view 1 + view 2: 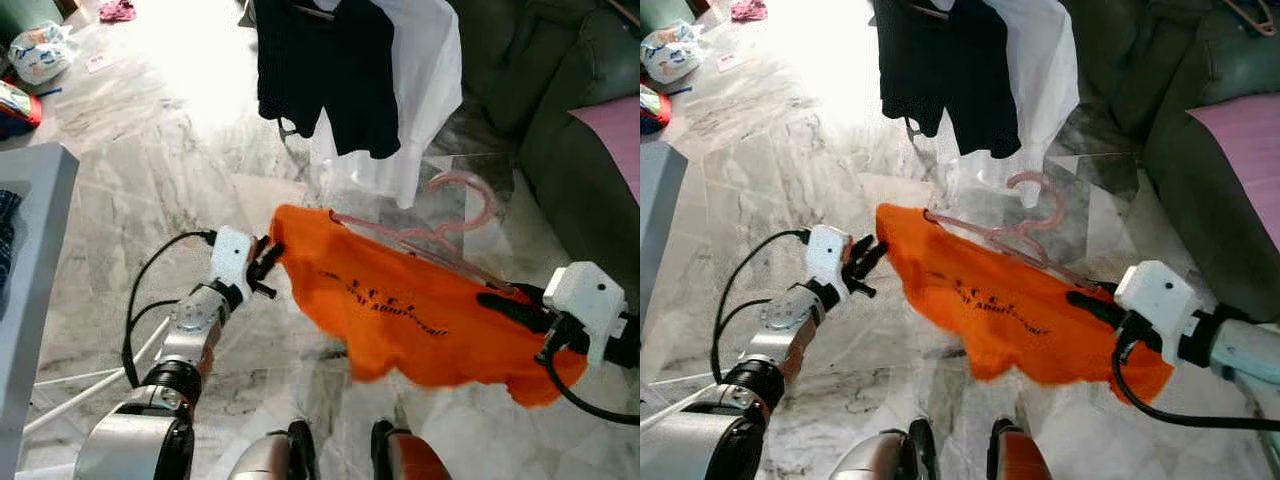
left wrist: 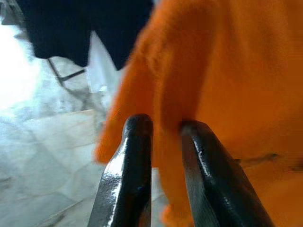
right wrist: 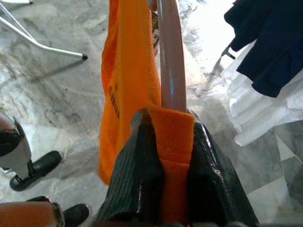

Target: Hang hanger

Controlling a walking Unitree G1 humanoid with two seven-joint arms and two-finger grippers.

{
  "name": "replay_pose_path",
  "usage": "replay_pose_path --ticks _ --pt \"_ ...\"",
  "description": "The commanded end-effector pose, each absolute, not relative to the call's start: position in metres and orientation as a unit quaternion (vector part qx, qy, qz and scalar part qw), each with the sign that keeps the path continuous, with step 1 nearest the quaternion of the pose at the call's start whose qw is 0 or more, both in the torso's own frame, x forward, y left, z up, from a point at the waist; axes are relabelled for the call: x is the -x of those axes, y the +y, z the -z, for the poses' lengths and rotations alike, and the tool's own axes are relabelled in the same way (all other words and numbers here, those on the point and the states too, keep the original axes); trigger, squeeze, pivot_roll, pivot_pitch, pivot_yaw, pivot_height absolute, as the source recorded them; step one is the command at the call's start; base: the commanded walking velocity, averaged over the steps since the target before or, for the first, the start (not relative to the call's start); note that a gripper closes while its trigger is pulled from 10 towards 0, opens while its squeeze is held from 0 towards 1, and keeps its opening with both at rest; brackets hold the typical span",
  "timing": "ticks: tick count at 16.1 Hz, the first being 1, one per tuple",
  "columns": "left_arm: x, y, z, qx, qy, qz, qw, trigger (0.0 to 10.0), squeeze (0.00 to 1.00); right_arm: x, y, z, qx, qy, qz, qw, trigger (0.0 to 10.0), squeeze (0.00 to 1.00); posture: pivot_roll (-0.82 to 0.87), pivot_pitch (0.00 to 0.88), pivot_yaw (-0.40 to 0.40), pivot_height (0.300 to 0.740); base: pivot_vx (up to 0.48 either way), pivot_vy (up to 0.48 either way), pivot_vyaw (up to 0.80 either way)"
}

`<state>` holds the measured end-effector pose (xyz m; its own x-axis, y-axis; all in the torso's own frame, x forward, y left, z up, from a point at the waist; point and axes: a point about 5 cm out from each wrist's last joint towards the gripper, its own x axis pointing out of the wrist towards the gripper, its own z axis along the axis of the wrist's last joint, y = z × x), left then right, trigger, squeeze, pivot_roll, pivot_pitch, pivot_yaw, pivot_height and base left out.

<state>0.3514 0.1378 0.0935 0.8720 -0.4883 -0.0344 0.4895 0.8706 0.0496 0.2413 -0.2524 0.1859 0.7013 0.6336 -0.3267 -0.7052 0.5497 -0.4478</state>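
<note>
While most of its frame is buried under cloth, the pink plastic hanger (image 1: 455, 222) shows its curved hook and one shoulder bar above the orange T-shirt with dark printed lettering (image 1: 410, 310), held in the air over the grey-veined marble floor (image 1: 150, 180). The right gripper (image 3: 168, 137) is clamped on a fold of the orange shirt together with the hanger's bar. The left gripper (image 1: 268, 262) is open at the shirt's opposite edge; its wrist view is blurred, with orange fabric loose beyond the open fingers (image 2: 130, 156). The print is only partly readable. Beyond them hang a black garment (image 1: 325, 65) and a white shirt (image 1: 425, 90), cut off at the top. A dark green sofa (image 1: 560, 110) stands to the right.
</note>
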Motion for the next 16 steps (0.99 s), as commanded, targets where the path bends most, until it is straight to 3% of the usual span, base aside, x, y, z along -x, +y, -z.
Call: replay_pose_path --ticks 1,6,7,8,16 --pt "-0.345 0.139 -0.083 -0.018 0.030 0.261 0.965 10.0 0.00 -0.237 -0.248 -0.193 0.287 0.051 -0.399 0.869 10.0 0.00 -0.14 0.274 0.097 0.740 0.000 0.000 0.00" --pt "-0.347 0.143 -0.083 -0.037 0.025 0.215 0.975 10.0 0.00 -0.230 -0.245 -0.192 0.271 0.069 -0.422 0.862 10.0 0.00 -0.15 0.265 0.096 0.740 0.000 0.000 0.00" --pt "-0.348 0.145 -0.083 -0.038 0.024 0.207 0.977 6.0 0.00 -0.229 -0.245 -0.191 0.271 0.070 -0.423 0.862 10.0 0.00 -0.15 0.263 0.096 0.740 0.000 0.000 0.00" --pt "-0.347 0.146 -0.082 -0.017 0.027 0.205 0.978 0.0 0.00 -0.229 -0.244 -0.191 0.266 0.070 -0.422 0.864 10.0 0.00 -0.15 0.259 0.096 0.740 0.000 0.000 0.00" --pt "-0.355 0.161 -0.092 -0.016 0.013 0.137 0.990 0.0 0.00 -0.227 -0.244 -0.187 0.257 0.075 -0.411 0.871 10.0 0.00 -0.15 0.256 0.097 0.740 0.000 0.000 0.00"
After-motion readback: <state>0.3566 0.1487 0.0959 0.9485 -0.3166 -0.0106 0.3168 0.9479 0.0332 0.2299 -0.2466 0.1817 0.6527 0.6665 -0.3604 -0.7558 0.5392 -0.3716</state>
